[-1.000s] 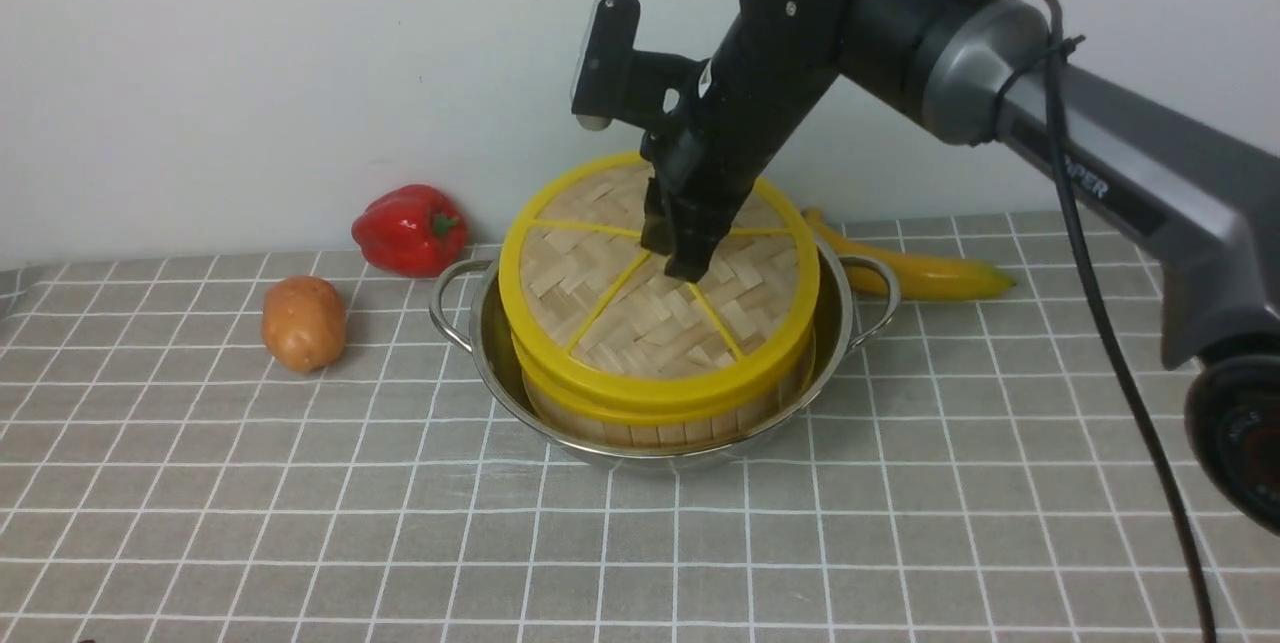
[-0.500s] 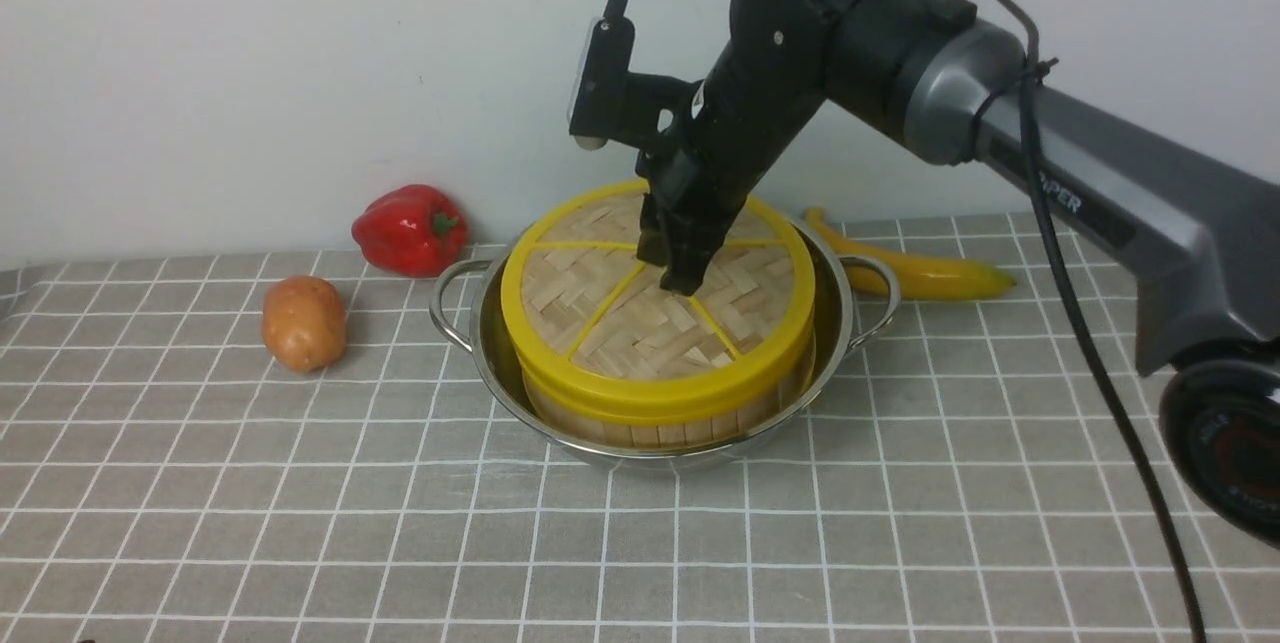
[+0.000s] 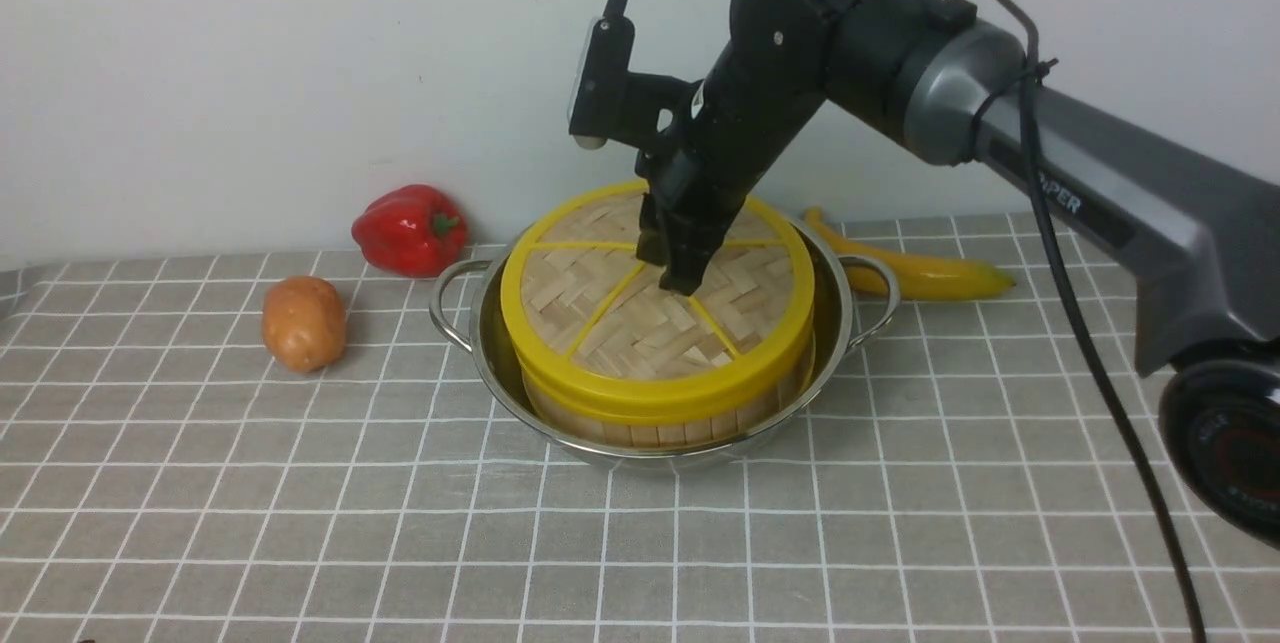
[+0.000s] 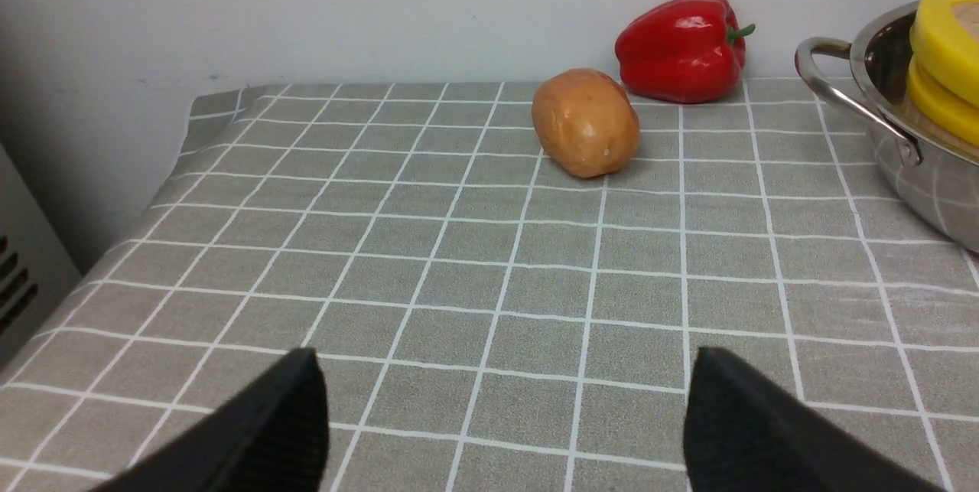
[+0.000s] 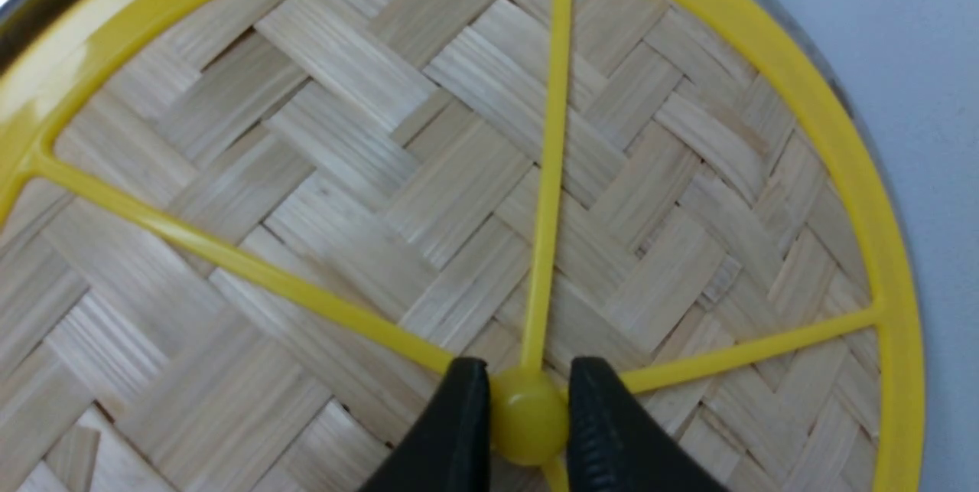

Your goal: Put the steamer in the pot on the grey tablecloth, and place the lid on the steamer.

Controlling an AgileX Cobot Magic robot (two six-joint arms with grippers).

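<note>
The steel pot (image 3: 462,308) stands on the grey tablecloth (image 3: 300,503) at mid-table. The steamer (image 3: 660,428) sits inside it, only its yellow rim and slatted wall showing. The lid (image 3: 620,323) lies level on the steamer. My right gripper (image 3: 680,278) reaches down onto the lid's centre. In the right wrist view this gripper (image 5: 528,369) is shut on the lid's yellow knob (image 5: 528,419), over the woven lid (image 5: 344,171). My left gripper (image 4: 502,358) is open and empty, low over the cloth, left of the pot (image 4: 918,171).
A red pepper (image 3: 410,228) and a potato (image 3: 303,321) lie left of the pot. A banana (image 3: 920,268) lies behind its right handle. The wall runs close behind. The cloth's left edge drops off in the left wrist view (image 4: 191,117).
The lid was tilted, its far edge raised, one second ago; my right gripper lowered it and it now lies level on the steamer. Nothing has moved in the last half second.
</note>
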